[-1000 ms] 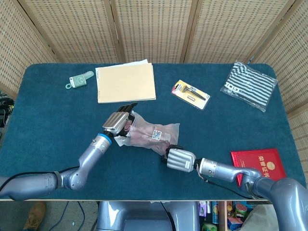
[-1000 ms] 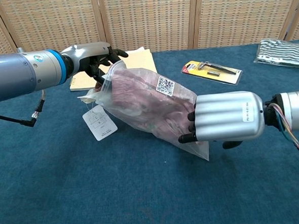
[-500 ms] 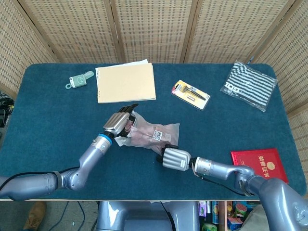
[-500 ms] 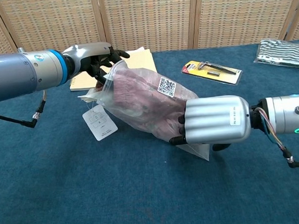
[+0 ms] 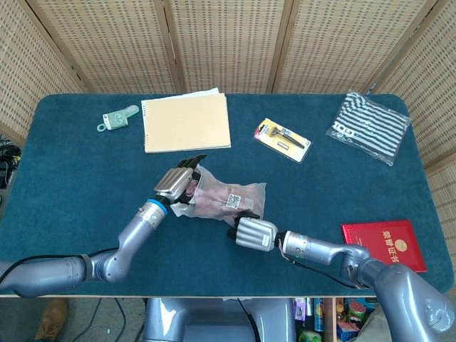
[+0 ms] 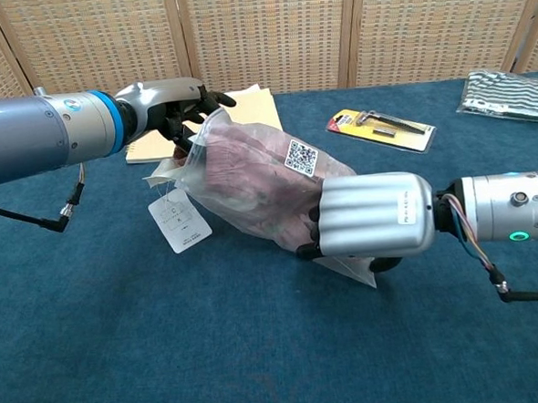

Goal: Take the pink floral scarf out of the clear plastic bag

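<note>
The clear plastic bag (image 5: 226, 199) lies lifted off the blue table, with the pink floral scarf (image 6: 245, 173) still inside it and a QR label on top. My left hand (image 5: 177, 183) grips the bag's open end at the upper left, its fingers (image 6: 193, 102) curled on the plastic rim. My right hand (image 5: 253, 233) clasps the bag's lower right end, fingertips (image 6: 308, 238) pressed into the plastic and the scarf. A white paper tag (image 6: 181, 221) hangs from the bag's mouth.
A tan notebook (image 5: 187, 122) lies behind the bag, and a green comb (image 5: 117, 119) to its left. A yellow blister pack (image 5: 283, 139) and a striped packaged cloth (image 5: 368, 126) lie at the back right. A red booklet (image 5: 385, 242) sits at the front right.
My right hand has slid left along the bag, further onto its lower end. The left hand and the bag's mouth have barely moved.
</note>
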Tool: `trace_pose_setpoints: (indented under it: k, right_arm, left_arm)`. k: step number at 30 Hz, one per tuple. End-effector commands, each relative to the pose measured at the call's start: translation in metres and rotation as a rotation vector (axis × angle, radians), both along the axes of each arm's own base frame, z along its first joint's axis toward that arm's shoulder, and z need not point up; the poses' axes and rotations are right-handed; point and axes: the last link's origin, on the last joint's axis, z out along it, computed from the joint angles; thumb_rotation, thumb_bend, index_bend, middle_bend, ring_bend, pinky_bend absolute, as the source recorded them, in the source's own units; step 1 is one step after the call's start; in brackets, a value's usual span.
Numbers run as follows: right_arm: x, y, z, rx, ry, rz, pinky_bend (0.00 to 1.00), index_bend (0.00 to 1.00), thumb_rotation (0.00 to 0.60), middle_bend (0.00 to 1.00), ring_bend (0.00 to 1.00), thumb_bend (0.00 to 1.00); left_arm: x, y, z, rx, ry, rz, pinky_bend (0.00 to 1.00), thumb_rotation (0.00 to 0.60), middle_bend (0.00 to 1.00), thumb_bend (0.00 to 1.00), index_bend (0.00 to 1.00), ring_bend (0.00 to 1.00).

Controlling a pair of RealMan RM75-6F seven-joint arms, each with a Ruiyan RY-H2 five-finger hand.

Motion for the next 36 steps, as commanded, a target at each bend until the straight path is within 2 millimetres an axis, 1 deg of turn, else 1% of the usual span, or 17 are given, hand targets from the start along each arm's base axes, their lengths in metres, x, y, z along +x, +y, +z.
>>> trace_pose_setpoints:
  k: [1,6,10,14,25,29,32,36]
  right_arm:
    - [0.001,-0.001,-0.001,-0.001,-0.002,-0.005,0.75,0.40,0.600,0.65,0.59,0.14]
    - [0.001,-0.002,-0.001,-0.002,0.001,-0.004,0.75,0.43,0.600,0.65,0.59,0.14]
    - [0.001,-0.001,-0.002,0.001,-0.003,-0.003,0.75,0.48,0.600,0.65,0.59,0.14]
    - [0.002,-0.001,-0.003,0.003,-0.004,-0.002,0.75,0.49,0.600,0.65,0.59,0.17]
    - [0.006,-0.001,-0.007,0.008,-0.007,-0.006,0.75,0.49,0.600,0.66,0.59,0.20]
    - [0.008,-0.001,-0.011,0.011,-0.011,-0.016,0.75,0.53,0.600,0.67,0.60,0.26]
    - [0.009,-0.001,-0.013,0.014,-0.013,-0.021,0.75,0.53,0.600,0.67,0.60,0.31]
    - [0.010,-0.001,-0.015,0.015,-0.011,-0.027,0.75,0.53,0.600,0.67,0.60,0.34]
  left_arm:
    - [-0.001,0.000,0.000,0.000,0.000,0.002,0.00,0.600,0.00,1.00,0.72,0.00]
    - [-0.002,0.001,0.002,0.002,-0.001,0.008,0.00,0.600,0.00,1.00,0.72,0.00]
    - [-0.003,0.002,0.002,0.001,-0.004,0.011,0.00,0.600,0.00,1.00,0.72,0.00]
    - [-0.003,0.002,0.002,0.001,-0.005,0.011,0.00,0.600,0.00,1.00,0.72,0.00]
    - [-0.004,0.002,0.002,-0.001,-0.010,0.013,0.00,0.600,0.00,1.00,0.72,0.00]
    - [-0.004,0.001,0.001,-0.003,-0.012,0.014,0.00,0.600,0.00,1.00,0.72,0.00]
    - [-0.004,0.001,0.001,-0.005,-0.015,0.016,0.00,0.600,0.00,1.00,0.72,0.00]
    - [-0.004,0.001,0.000,-0.008,-0.016,0.018,0.00,0.600,0.00,1.00,0.72,0.00]
